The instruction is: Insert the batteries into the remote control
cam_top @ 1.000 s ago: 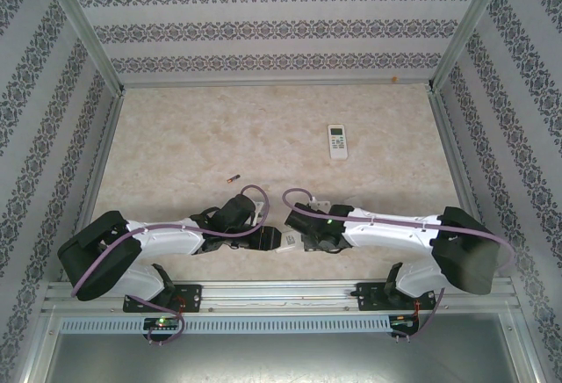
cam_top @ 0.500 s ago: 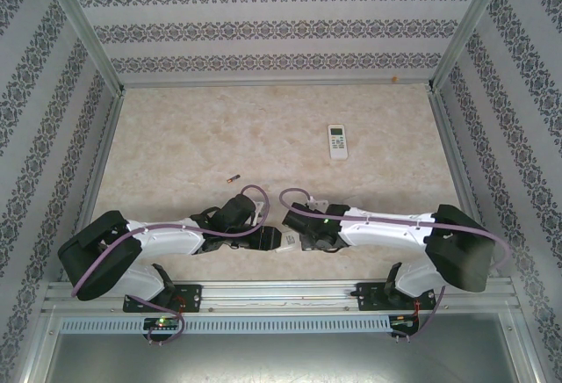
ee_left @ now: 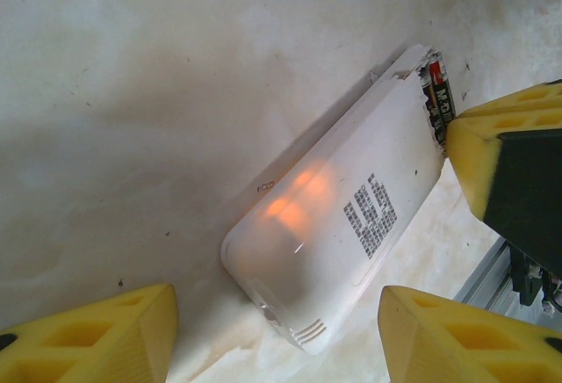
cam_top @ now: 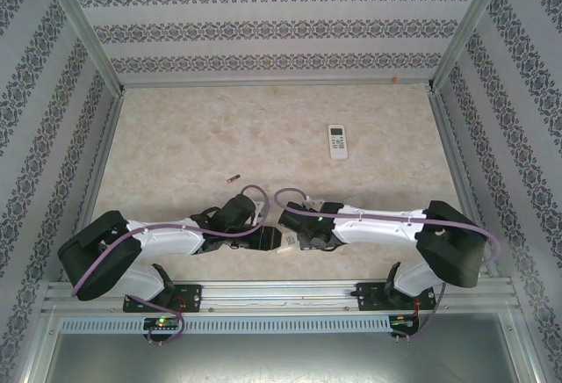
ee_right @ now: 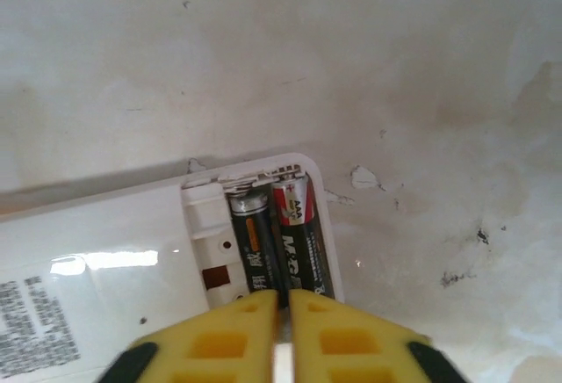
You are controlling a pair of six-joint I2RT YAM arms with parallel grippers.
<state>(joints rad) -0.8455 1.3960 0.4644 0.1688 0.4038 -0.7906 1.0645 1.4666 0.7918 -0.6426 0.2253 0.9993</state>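
Starting nearest, at near middle of table (cam_top: 176,137): white remote (ee_left: 334,225), lies back-up, printed label showing, battery bay uncovered at one end. Left gripper (ee_left: 277,317) released; yellow fingers (ee_left: 97,335) spread wide to either side of remote's closed end, clear of it on both sides. Right gripper (ee_right: 283,304) at opposite end, clenched down to a thin slit, nothing visible in between. Hangs with tips over lower edge of bay; cannot tell whether touching the cells.

Inside bay, side by side and crosswise: orange-banded battery (ee_right: 253,256) and red-capped battery (ee_right: 303,234), both dark-bodied, both seated.

Farther out, left of centre: loose battery (cam_top: 232,177), orange-gold, flat on table, just beyond left arm's wrist and apart from it.

Farthest, right of centre: second remote (cam_top: 338,140), white, face up, buttons showing, well apart from both arms.
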